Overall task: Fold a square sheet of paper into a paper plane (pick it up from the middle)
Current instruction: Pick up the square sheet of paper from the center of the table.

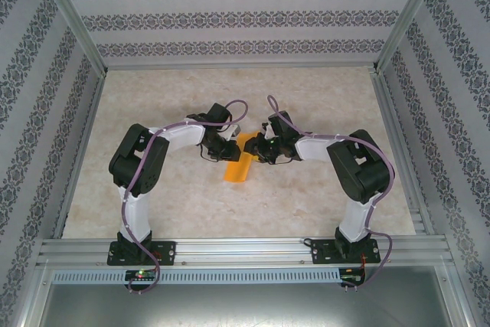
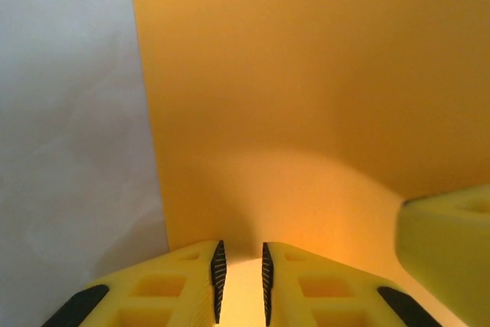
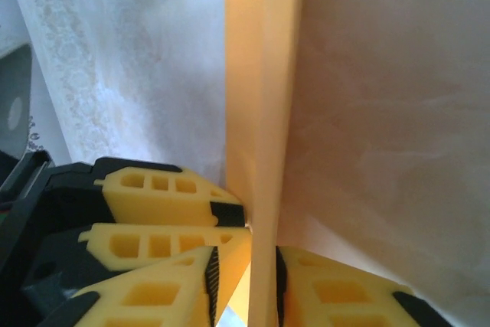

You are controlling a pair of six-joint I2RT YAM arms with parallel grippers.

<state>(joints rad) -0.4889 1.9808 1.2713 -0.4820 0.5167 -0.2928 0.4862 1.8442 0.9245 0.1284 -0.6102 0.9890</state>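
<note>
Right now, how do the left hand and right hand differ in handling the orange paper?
The left hand is part open over the orange paper with its broad face spreading ahead; the right hand is closing on it where it looks a narrow folded strip, edge-on. Seen from above, the left hand sits at the paper's left, the right hand at its right. Both are part open at the same sheet.

Left arm (image 1: 142, 160) and right arm (image 1: 360, 162) elbows-out, wrists inward and close together, jaws of both barely apart.
</note>
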